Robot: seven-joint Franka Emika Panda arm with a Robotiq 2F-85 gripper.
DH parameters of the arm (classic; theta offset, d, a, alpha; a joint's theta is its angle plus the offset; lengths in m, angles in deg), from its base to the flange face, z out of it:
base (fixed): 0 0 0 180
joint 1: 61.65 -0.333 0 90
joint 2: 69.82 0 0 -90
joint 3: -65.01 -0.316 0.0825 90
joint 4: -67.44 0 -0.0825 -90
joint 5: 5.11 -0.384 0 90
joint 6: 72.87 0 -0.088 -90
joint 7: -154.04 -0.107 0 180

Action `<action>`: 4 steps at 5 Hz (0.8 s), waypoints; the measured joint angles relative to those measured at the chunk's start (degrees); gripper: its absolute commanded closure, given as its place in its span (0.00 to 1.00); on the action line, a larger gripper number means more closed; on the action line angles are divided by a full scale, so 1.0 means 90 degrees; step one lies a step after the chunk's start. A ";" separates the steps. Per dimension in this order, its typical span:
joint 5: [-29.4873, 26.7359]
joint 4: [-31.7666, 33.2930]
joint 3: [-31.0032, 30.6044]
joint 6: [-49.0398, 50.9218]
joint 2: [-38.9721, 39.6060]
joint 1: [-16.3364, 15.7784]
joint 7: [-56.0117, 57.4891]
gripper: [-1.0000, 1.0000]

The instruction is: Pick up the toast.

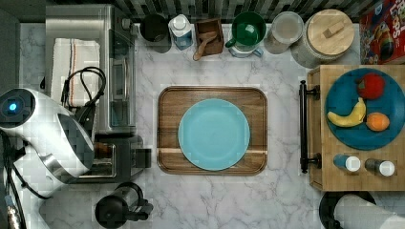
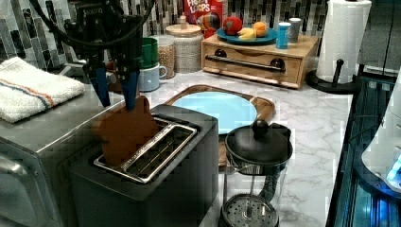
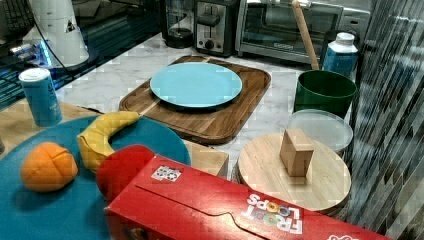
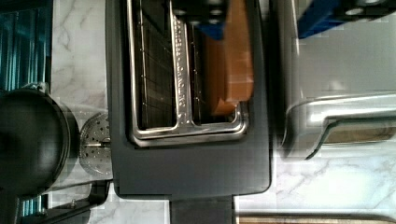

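Marble counter underneath; at the left view's left, my gripper [image 2: 115, 97] hangs spread astride the toast [image 2: 125, 130] in the toaster [image 2: 156, 161]. Closing off-centre could jam it against the slot.

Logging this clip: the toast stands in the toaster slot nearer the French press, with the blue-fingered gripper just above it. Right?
Not quite. The toast stands in the slot farther from the French press, on the toaster oven's side; the slot nearer the press is empty, as the left view shows. The rest holds: the blue-fingered gripper is just above the slice in the toaster.
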 measured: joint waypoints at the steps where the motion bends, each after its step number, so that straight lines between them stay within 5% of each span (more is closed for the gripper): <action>1: 0.0004 0.0044 -0.0143 -0.0005 -0.0053 0.0052 0.0000 1.00; 4: 0.0179 0.0230 -0.0236 -0.0148 -0.0186 0.0045 -0.0087 1.00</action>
